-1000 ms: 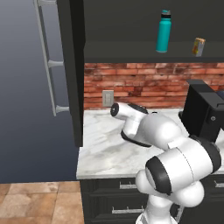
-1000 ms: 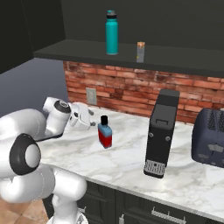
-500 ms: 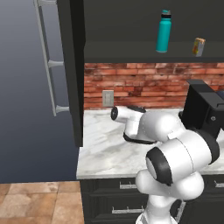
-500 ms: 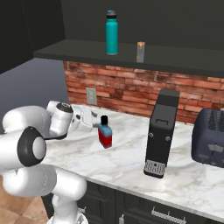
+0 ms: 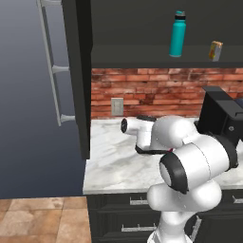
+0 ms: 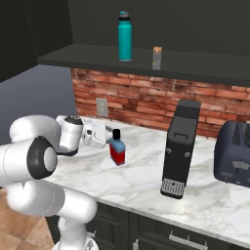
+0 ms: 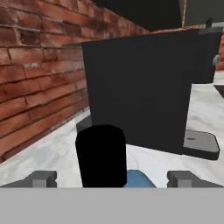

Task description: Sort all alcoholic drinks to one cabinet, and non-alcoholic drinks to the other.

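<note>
Straddling the black cap of the blue flask bottle [image 6: 117, 151] on the marble counter [image 6: 205, 195], the gripper [image 7: 111, 178] stood fully open and empty, so closing squarely on the neck looked wisest before lifting toward the cabinet.

The flask bottle's black cap [image 7: 101, 155] stands near, between the wide-apart finger tips [image 7: 42, 178], a strip of blue body below it. Beyond stands a black coffee machine [image 7: 142, 87] on the marble counter [image 7: 52, 151], brick wall [image 7: 35, 70] at left.
</note>
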You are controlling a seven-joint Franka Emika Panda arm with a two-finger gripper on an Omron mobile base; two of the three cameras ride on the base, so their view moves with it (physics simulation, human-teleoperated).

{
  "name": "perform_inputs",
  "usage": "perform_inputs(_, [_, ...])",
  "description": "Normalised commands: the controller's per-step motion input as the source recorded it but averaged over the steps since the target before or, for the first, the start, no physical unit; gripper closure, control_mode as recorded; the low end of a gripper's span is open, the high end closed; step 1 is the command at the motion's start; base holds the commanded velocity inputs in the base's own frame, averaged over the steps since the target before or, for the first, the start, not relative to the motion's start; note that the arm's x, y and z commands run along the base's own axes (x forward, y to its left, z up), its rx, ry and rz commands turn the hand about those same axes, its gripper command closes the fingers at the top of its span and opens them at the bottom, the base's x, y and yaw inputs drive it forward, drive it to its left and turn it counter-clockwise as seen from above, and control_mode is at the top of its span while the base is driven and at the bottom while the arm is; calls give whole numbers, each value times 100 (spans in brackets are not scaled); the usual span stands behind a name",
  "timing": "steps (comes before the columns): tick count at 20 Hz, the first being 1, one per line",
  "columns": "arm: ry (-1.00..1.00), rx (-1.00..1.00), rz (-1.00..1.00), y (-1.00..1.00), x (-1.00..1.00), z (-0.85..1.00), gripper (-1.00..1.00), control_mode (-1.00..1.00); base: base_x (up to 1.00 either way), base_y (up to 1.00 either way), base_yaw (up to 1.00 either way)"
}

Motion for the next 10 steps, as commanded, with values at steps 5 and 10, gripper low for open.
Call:
perform_inputs(5, [0, -3, -3, -13, 11, 0, -100, -100, 0, 0, 0])
perform_inputs(10, [5, 0, 0, -5, 24, -3, -100, -100, 0, 0, 0])
